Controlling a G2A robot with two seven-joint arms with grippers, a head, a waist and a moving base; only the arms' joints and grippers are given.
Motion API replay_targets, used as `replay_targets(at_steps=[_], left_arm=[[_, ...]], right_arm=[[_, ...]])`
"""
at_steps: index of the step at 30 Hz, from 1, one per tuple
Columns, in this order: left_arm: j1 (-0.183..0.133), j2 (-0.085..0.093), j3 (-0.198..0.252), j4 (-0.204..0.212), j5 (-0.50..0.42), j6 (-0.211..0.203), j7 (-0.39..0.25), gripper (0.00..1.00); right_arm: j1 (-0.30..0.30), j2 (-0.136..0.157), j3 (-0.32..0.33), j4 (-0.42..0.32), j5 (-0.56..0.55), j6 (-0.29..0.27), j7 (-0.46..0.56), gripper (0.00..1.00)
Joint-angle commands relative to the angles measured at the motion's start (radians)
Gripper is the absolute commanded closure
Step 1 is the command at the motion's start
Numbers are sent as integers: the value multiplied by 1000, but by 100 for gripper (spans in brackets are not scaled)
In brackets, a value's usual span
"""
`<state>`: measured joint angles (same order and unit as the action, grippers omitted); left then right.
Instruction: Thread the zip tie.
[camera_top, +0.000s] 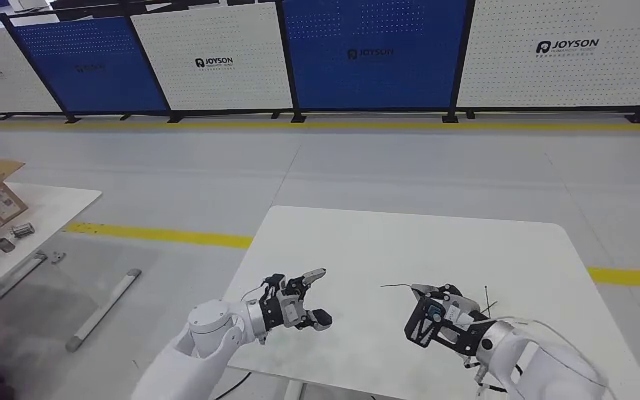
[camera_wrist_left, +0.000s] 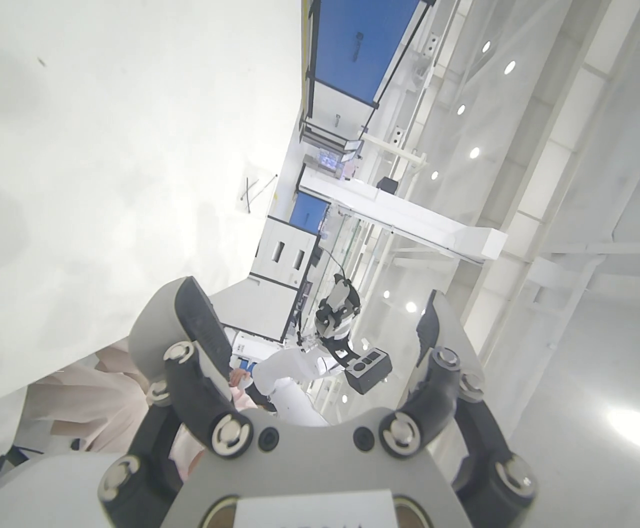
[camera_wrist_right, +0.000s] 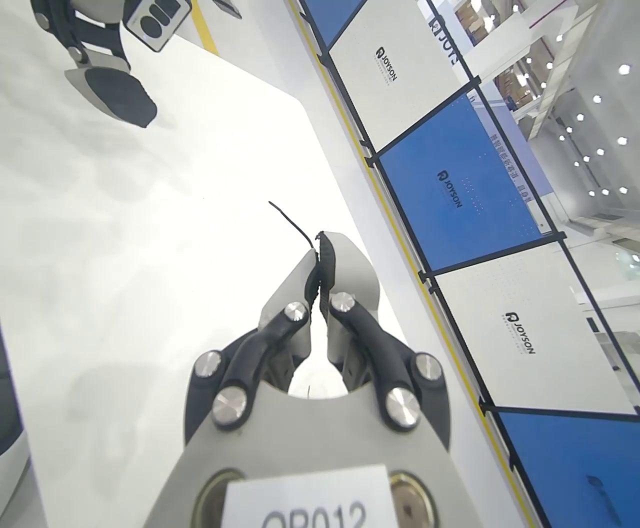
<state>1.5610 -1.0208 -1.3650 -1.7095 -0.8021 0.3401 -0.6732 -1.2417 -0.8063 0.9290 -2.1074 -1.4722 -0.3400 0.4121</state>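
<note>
A thin black zip tie (camera_wrist_right: 289, 219) sticks out from between the pressed-together pads of my right gripper (camera_wrist_right: 320, 250), which is shut on it above the white table (camera_wrist_right: 125, 250). From above, the tie's tail (camera_top: 396, 287) points toward my left gripper (camera_top: 320, 296), a short gap away. The left gripper (camera_wrist_left: 315, 320) is open with nothing between its fingers (camera_wrist_left: 200, 320). Beyond those fingers the right gripper (camera_wrist_left: 336, 310) is seen holding its tie. One pad of the left gripper (camera_wrist_right: 117, 95) appears far off in the right wrist view.
Loose black zip ties (camera_top: 487, 298) lie on the table (camera_top: 400, 240) near the right arm, also seen crossed over each other (camera_wrist_left: 257, 192) from the left wrist. Both arms hang near the table's front edge. Blue and white partition panels (camera_top: 370, 50) stand beyond the floor.
</note>
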Motion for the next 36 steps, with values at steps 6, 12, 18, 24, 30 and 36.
replay_targets(at_steps=[6, 12, 18, 24, 30, 36], left_arm=[[-37, 9, 67, 29, -34, 0, 41, 0], [-37, 9, 67, 29, -34, 0, 41, 0], [-40, 6, 79, 26, -54, -2, 63, 0], [-62, 3, 129, 24, -152, 0, 88, 0], [-125, 13, 219, 63, -267, 0, 135, 0], [-125, 13, 219, 63, -267, 0, 135, 0]], right_arm=[[0, 0, 0, 0, 0, 0, 0, 100], [0, 0, 0, 0, 0, 0, 0, 100], [8, -5, -20, -4, -78, 0, -1, 100], [128, 9, -140, -27, -98, 0, 67, 100], [260, 23, -278, -10, -98, 0, 71, 100], [260, 23, -278, -10, -98, 0, 71, 100]])
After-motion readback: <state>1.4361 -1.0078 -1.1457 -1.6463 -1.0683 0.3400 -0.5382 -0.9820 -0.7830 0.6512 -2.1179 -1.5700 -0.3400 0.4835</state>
